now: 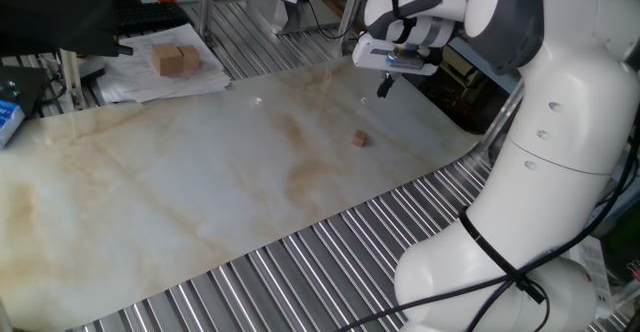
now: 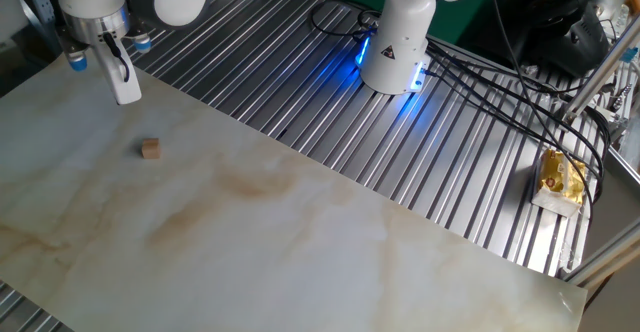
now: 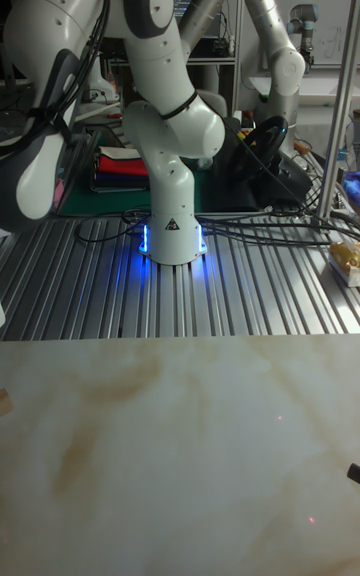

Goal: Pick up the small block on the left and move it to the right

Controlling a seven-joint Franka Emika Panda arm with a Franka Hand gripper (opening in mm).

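The small block [image 1: 359, 139] is a tiny light-brown cube lying alone on the marbled board [image 1: 200, 192]. It also shows in the other fixed view [image 2: 150, 149] and at the far left edge of the tall view [image 3: 3, 402]. My gripper [image 1: 384, 88] hangs above the board, behind the block and a little to its right, fingers pointing down. In the other fixed view the gripper [image 2: 124, 90] sits up and left of the block, well apart from it. It is shut and holds nothing.
Two larger tan blocks [image 1: 176, 59] rest on papers at the back left. A blue box [image 1: 8, 120] is at the left edge. Ribbed metal table [image 2: 330, 132] surrounds the board, with the robot base [image 2: 395, 47] and a yellow packet [image 2: 560, 177] on it.
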